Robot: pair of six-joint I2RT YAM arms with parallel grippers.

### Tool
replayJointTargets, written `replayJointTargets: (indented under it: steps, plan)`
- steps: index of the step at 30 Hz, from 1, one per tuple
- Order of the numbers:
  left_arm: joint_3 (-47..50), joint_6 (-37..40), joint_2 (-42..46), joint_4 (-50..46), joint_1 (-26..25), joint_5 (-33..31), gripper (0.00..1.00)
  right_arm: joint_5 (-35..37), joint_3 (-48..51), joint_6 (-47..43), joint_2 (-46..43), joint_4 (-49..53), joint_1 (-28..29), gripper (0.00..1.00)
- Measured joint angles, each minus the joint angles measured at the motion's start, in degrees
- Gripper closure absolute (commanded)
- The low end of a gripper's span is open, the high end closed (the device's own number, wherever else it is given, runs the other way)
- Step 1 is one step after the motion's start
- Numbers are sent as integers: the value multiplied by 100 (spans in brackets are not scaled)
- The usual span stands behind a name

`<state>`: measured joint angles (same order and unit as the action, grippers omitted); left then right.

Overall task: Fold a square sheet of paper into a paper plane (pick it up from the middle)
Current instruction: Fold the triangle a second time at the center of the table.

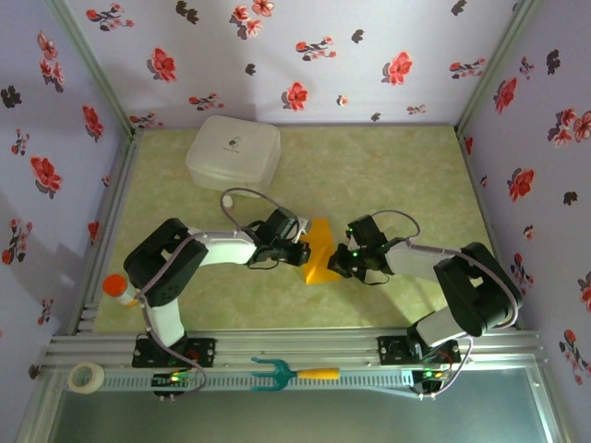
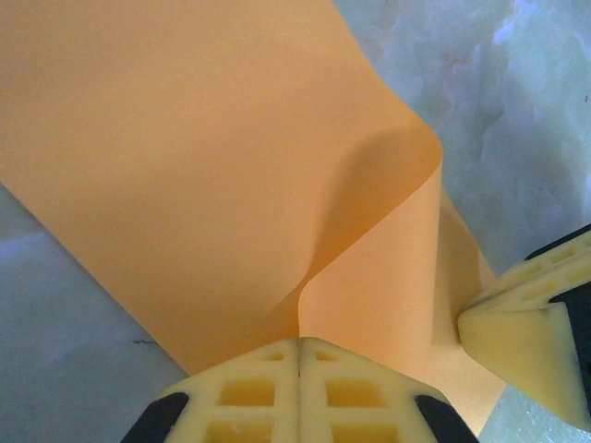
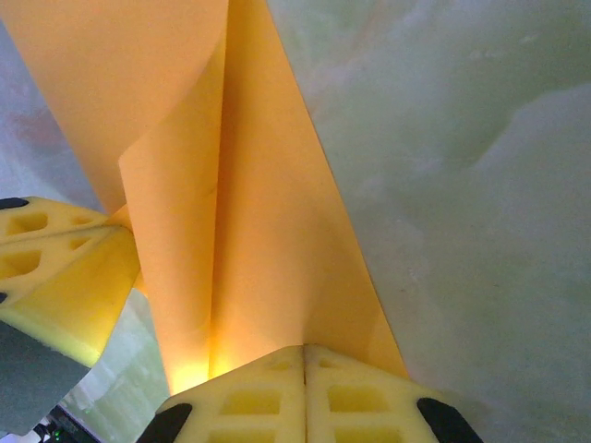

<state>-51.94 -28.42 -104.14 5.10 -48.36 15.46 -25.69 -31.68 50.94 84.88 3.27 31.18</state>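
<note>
Overhead, the paper plane (image 1: pixel 320 247) sits mid-table, not yet a dart but a loosely folded orange sheet, held between the left gripper (image 1: pixel 298 247) and the right gripper (image 1: pixel 340 263). I count one sheet, two grippers, one white box (image 1: pixel 234 150), one orange-capped bottle (image 1: pixel 115 286), one tape roll (image 1: pixel 87 376) and one teal fork tool (image 1: pixel 294 374).

From the left wrist, the left gripper's jaws are pressed together on the sheet's near edge, and a soft curl rises just ahead of them.

From the right wrist, the right gripper likewise clamps the paper, at the foot of a raised fold.

Since both grippers pinch the same thin sheet, I judge that pulling apart could tear it. An uneven press could also set the curl as a crooked crease.
</note>
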Motion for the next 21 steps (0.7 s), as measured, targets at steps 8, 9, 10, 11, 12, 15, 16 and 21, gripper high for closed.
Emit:
replayJointTargets:
  steps: [8,9,10,11,12,15,16,21]
  plan:
    - [-20,15,13,-2,11,-39,96,0,0,-4,0,2,0,92]
    - [-20,15,20,-4,15,-46,96,0,0,-11,0,2,0,92]
    - [-20,15,28,-4,15,-48,96,0,0,-22,0,2,0,92]
    - [-20,15,35,-2,15,-48,96,0,0,-28,0,2,0,92]
    - [-20,17,42,-4,15,-48,96,0,0,-42,0,4,0,92]
    - [-20,20,72,-4,15,-50,96,0,-2,-44,0,4,0,92]
    - [-20,22,81,-2,17,-48,96,0,-2,-44,0,7,0,92]
    - [-20,33,92,-9,17,-48,96,2,-7,-44,0,11,0,92]
